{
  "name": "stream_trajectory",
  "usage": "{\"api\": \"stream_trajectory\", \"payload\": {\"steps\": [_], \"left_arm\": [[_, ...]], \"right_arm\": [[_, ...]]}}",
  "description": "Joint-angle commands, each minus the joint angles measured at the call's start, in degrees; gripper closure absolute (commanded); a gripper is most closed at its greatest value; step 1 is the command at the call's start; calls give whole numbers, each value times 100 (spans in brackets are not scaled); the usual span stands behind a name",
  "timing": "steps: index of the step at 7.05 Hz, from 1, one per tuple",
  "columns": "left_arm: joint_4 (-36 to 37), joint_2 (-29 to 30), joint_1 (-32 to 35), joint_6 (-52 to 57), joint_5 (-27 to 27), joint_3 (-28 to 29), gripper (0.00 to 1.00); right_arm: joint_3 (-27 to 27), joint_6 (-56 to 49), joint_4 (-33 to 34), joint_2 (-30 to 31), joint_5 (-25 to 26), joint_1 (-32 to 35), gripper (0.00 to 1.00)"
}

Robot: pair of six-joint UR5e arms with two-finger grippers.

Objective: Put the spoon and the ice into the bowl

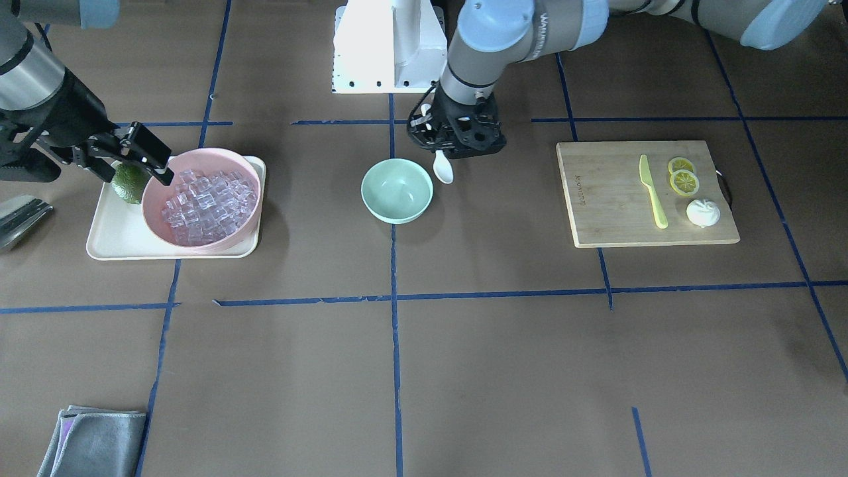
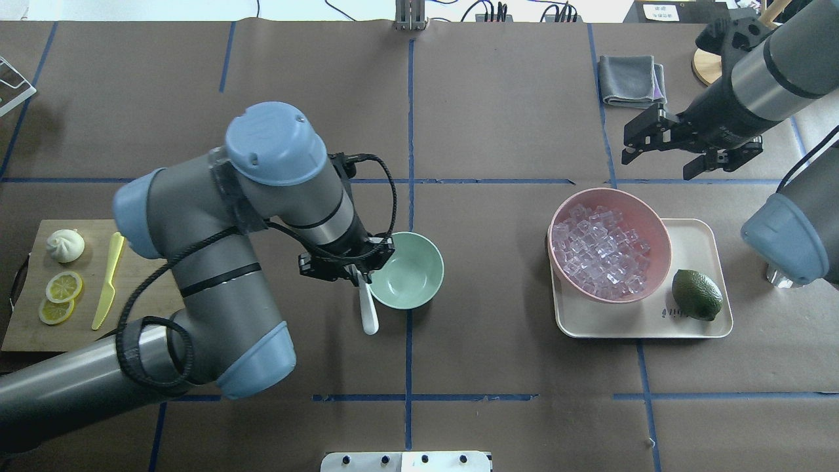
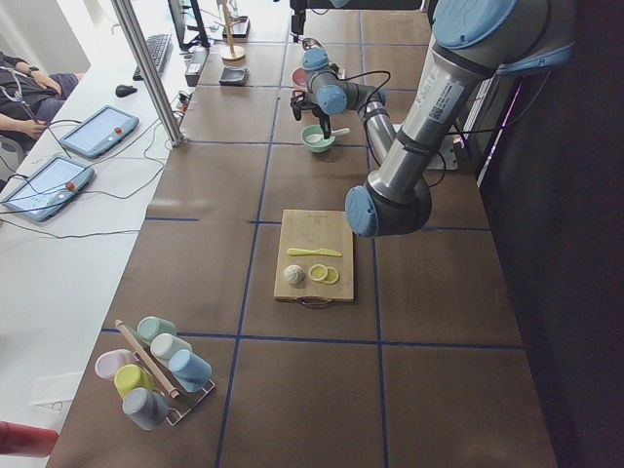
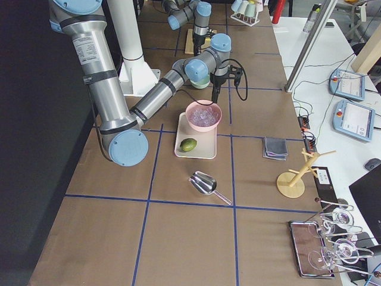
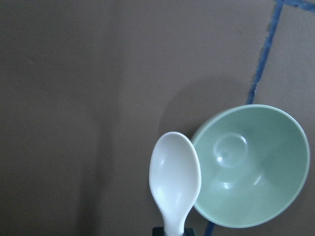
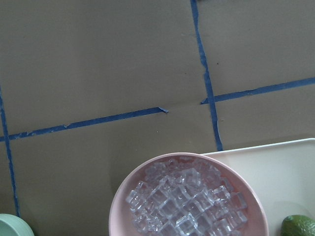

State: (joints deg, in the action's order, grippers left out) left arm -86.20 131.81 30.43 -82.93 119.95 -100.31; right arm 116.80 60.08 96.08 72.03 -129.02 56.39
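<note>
Left jaws are clenched on the spoon, which hangs roughly upright just outside the left rim of the bowl, so you shift right to drop it; right jaws are released near the ice.

You're at a long table papered in brown, gridded with blue tape. Across the table runs a white bench with two tablets, a keyboard and loose cables. A metal post stands at the bench's edge. A black backdrop hangs behind you. The light is bright and even, shadows soft.
</note>
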Motion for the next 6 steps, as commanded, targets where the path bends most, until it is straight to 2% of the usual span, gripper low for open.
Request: {"api": "stream_trajectory", "payload": {"steps": [1,2,3,4,5,6], "left_arm": [[-903,537,-151,-231,-226,1148,100],[-1021,678,-151,-232,-227,1406,100],[-1022,654,-151,-198,-227,1408,89],[-1022,645,-151,-128,-218,1391,12],[-978,627,-134,-118,-209,1286,0],[-961,462,-99,-101,-175,1016,0]], "right_arm": [[62,197,-1,-101,96,-207,0],[106,232,-1,-101,96,-207,0],[150,232,8,-101,105,-207,0],[150,232,8,-101,105,-207,0],[150,232,8,-101,105,-216,0],[150,232,8,-101,114,-242,0]]}}
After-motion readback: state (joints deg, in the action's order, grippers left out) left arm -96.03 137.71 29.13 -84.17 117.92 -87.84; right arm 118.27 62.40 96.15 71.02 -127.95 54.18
